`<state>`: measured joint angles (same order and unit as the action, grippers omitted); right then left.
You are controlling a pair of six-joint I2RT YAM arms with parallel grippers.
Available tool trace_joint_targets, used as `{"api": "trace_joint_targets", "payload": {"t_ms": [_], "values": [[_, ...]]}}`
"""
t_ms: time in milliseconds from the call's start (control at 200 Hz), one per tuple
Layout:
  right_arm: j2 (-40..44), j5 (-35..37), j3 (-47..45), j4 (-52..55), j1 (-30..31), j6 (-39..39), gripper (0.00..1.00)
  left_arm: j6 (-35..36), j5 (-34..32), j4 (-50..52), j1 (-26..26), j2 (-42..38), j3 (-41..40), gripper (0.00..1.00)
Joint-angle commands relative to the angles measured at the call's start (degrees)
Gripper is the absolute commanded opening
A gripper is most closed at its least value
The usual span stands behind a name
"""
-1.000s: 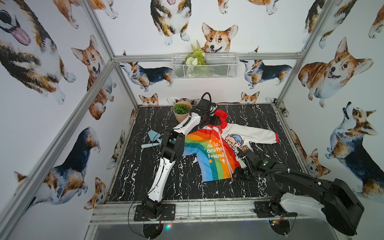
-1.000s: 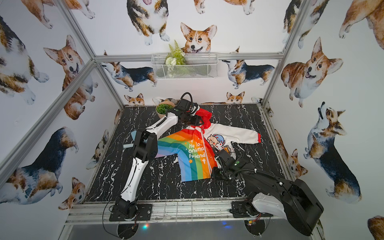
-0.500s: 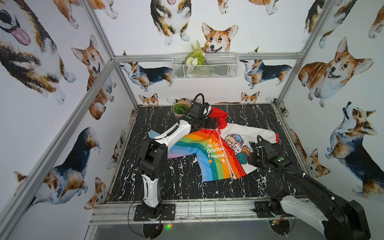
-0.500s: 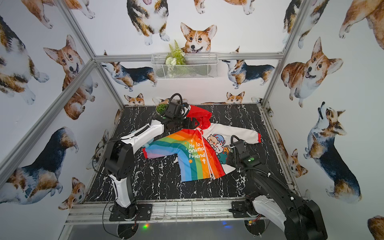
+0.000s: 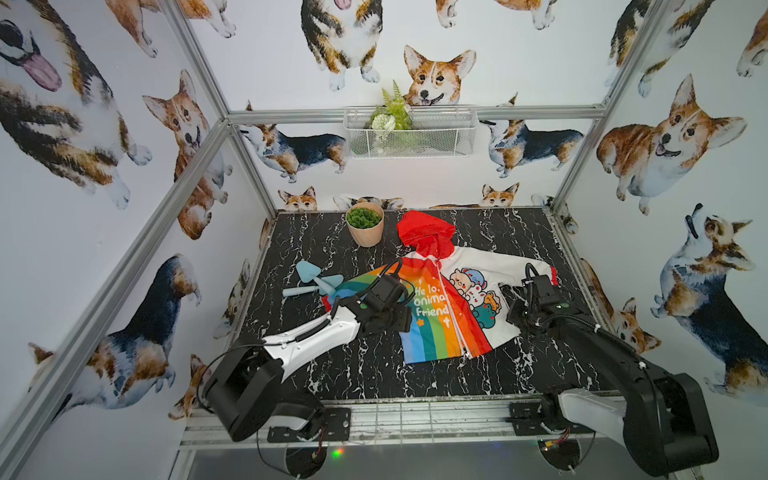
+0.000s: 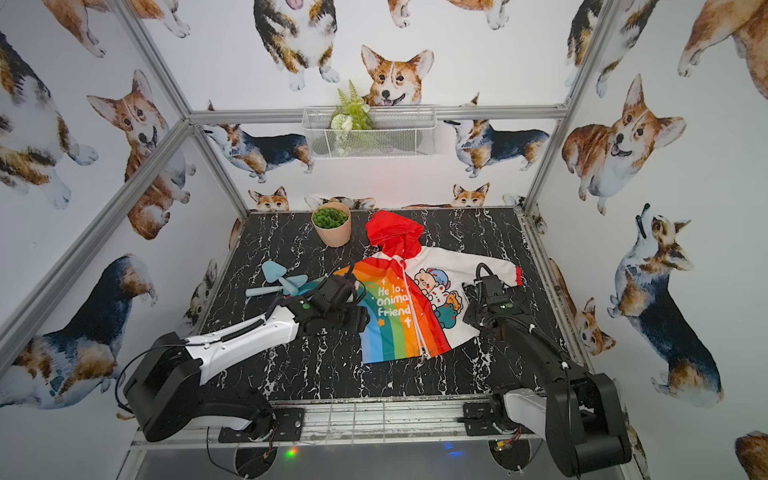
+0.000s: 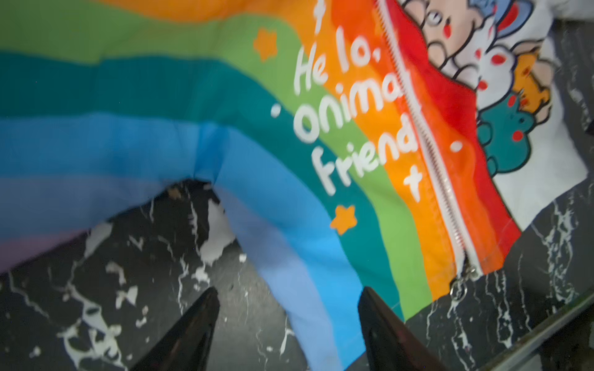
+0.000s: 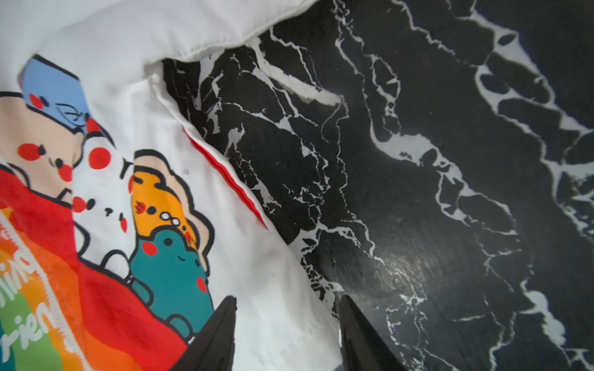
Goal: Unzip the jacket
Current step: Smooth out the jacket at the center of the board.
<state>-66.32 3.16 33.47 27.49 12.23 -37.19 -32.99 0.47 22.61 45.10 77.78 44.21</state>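
Observation:
The jacket [image 5: 432, 316] lies flat on the black marble table [image 5: 374, 374], red hood [image 5: 426, 232] toward the back, rainbow half left, white cartoon half right. Its white zipper [image 7: 427, 138] runs down the middle, and a small metal pull [image 7: 463, 282] lies at the hem end. My left gripper [image 5: 405, 322] hovers at the rainbow half's outer edge, open, with only blue fabric and table showing between its fingers [image 7: 287, 292]. At the white half's outer edge my right gripper [image 5: 515, 318] is open, with loose white cloth between its fingers [image 8: 287, 300].
A potted plant [image 5: 365, 223] stands at the back beside the hood. A pale blue toy shovel [image 5: 316, 280] lies left of the jacket's rainbow sleeve. A wire basket [image 5: 409, 131] with greenery hangs on the back wall. Metal frame rails border the table.
My left arm has drawn back from the hood to the rainbow half's outer edge. The right arm has moved from the hem out to the jacket's white side.

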Motion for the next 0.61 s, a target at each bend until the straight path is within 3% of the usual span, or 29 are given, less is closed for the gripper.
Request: {"api": "trace_joint_targets", "payload": {"t_ms": [0, 165, 405, 601], "values": [[-1.7, -0.2, 0.3, -1.8, -0.7, 1.5, 0.54, -6.9, -0.7, 1.5, 1.5, -4.0, -6.9, 0.64], [-2.2, -2.9, 0.9, -2.5, -0.9, 2.0, 0.54, -11.0, 4.4, -6.9, 4.8, -4.1, -12.5, 0.54], [-0.7, -4.0, 0.5, -3.3, -0.8, 2.8, 0.54, -13.7, 6.7, -14.4, 6.6, -0.6, -14.4, 0.54], [-0.1, -3.1, 0.5, -2.9, -0.8, 2.9, 0.53, -13.5, 1.9, -8.6, 7.7, -2.8, -13.5, 0.52]]}}
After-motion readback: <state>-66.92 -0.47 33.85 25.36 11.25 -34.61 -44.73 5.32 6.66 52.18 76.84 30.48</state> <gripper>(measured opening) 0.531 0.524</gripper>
